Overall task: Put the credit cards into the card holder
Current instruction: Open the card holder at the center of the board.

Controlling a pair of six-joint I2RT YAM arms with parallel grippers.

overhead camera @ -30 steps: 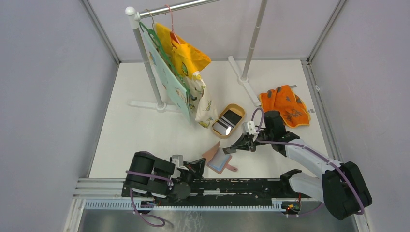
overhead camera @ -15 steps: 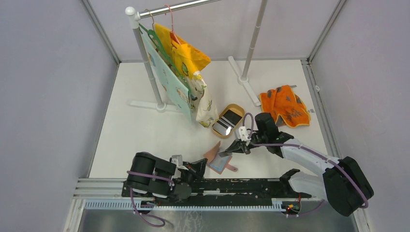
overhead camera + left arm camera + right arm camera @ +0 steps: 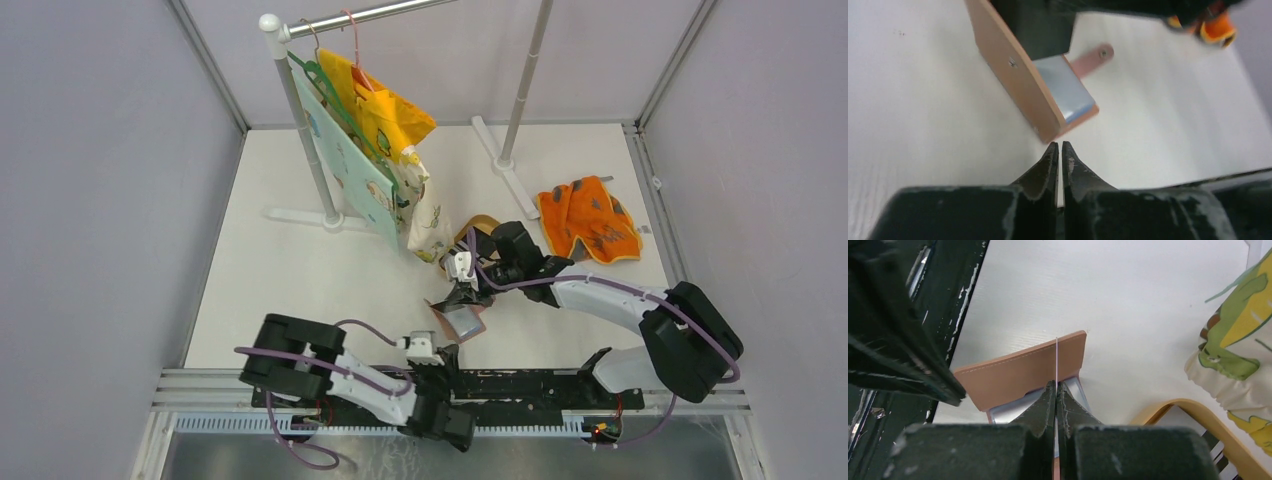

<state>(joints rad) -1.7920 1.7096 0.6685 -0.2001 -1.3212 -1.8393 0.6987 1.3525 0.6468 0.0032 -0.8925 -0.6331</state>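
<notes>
The reddish-brown card holder (image 3: pixel 452 322) stands open on the table, one flap raised. The left wrist view shows that flap (image 3: pixel 1018 75), the grey-blue pocket (image 3: pixel 1068 87) and the strap tab (image 3: pixel 1093 56). My right gripper (image 3: pixel 462 296) is shut on a thin dark grey credit card (image 3: pixel 1056 360), seen edge-on just above the grey-blue pocket (image 3: pixel 1010 409) and in front of the flap (image 3: pixel 1018 372). My left gripper (image 3: pixel 446 350) is shut and empty, its tips (image 3: pixel 1058 146) just short of the holder's near corner.
The tan oval dish (image 3: pixel 484 221) lies behind my right wrist, mostly hidden; its rim shows in the right wrist view (image 3: pixel 1193 415). An orange cloth (image 3: pixel 590 222) lies at the right. A clothes rack with hanging cloths (image 3: pixel 385 150) stands at the back left.
My right gripper has moved left with the card, from beside the holder to over it. My left arm has swung out to the right, its gripper now below the holder.
</notes>
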